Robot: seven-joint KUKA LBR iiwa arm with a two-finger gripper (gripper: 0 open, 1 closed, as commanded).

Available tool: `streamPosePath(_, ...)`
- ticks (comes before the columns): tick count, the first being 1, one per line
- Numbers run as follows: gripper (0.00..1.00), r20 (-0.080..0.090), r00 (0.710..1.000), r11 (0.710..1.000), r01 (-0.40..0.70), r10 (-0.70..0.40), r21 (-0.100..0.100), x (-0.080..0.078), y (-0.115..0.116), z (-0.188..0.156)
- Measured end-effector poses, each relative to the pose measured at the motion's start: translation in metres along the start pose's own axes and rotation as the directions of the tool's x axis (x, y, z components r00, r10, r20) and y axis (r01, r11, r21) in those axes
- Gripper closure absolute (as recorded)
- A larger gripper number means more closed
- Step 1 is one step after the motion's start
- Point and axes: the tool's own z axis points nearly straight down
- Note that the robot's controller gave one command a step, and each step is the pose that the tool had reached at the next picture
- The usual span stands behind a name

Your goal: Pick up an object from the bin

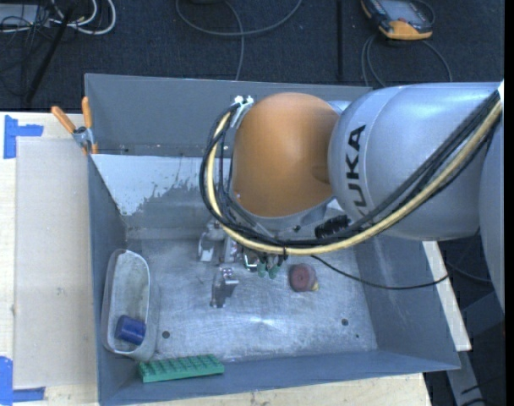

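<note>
My gripper (217, 267) hangs below the orange wrist cover over the middle of the bin floor. Its two metal fingers stand apart, open, with nothing between them. A small reddish-brown round thing (301, 277) lies on the floor just right of the gripper, apart from the fingers. A clear plastic container with a small blue cylinder inside it lies along the bin's left wall, well left of the gripper.
A green toothed strip (181, 367) lies flat against the bin's front wall at the lower left. The arm and its looped yellow and black cables cover the bin's back right part.
</note>
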Motion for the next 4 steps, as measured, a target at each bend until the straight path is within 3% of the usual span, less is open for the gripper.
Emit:
streamPosePath(1,0.00,0.006,0.922,0.922,0.386,-0.386,0.003,-0.063,-0.054,0.080)
streamPosePath(2,0.00,0.012,0.924,0.925,0.381,-0.381,0.002,-0.076,-0.065,0.105)
streamPosePath(3,0.00,0.009,0.820,0.820,0.573,-0.573,0.004,-0.084,-0.121,0.137)
streamPosePath(4,1.00,0.017,0.821,0.821,0.571,-0.571,0.005,-0.086,-0.120,0.134)
